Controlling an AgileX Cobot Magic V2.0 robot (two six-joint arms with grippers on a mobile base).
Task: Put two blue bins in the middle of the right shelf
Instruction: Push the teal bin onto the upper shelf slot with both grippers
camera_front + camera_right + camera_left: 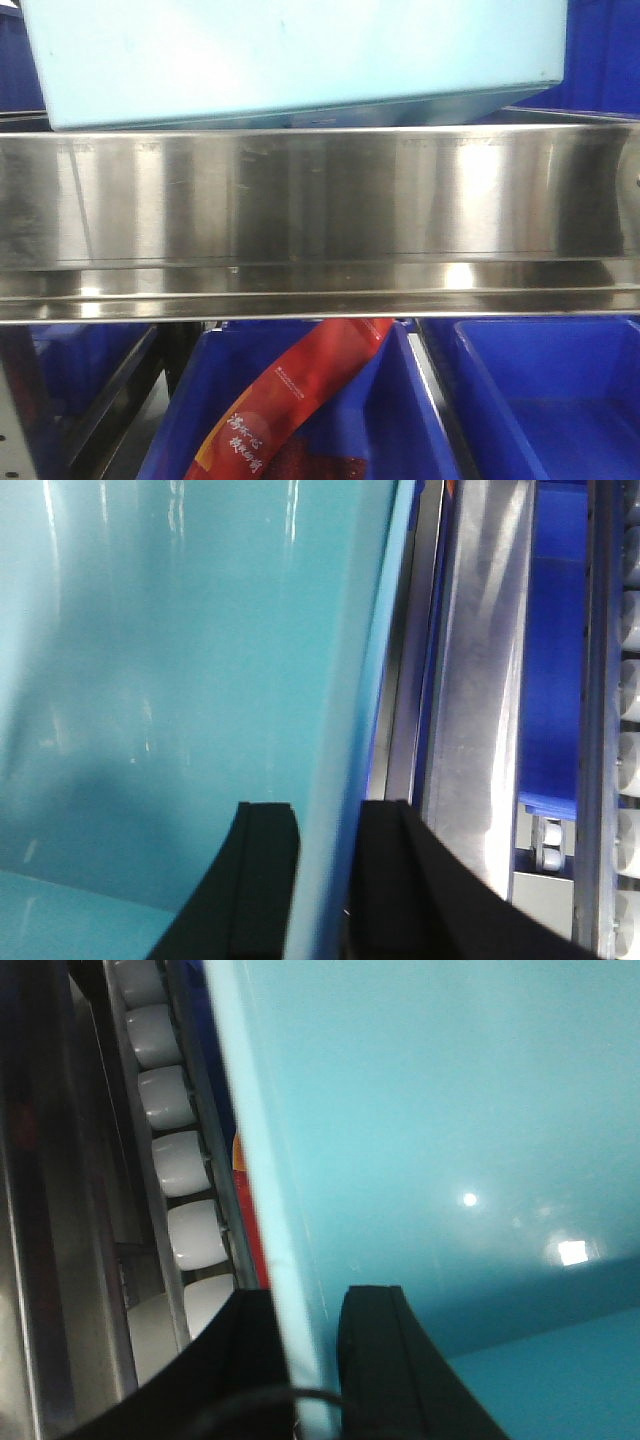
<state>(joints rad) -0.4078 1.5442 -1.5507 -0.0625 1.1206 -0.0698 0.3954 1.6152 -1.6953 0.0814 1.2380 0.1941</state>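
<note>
One pale blue bin (290, 55) fills the top of the front view, tilted, just above the broad brushed-steel front rail (320, 210) of the shelf. In the left wrist view my left gripper (308, 1305) is shut on the blue bin's side wall (270, 1200), one black finger outside and one inside. In the right wrist view my right gripper (328, 820) is shut on the opposite wall (350, 700) of the same blue bin the same way. Only this one pale bin shows.
Dark royal-blue bins (545, 400) stand on the level below the rail; one holds a red packet (290, 400). White rollers (180, 1170) of a track run beside the bin at the left, and a steel rail (480, 680) with rollers (632, 760) at the right.
</note>
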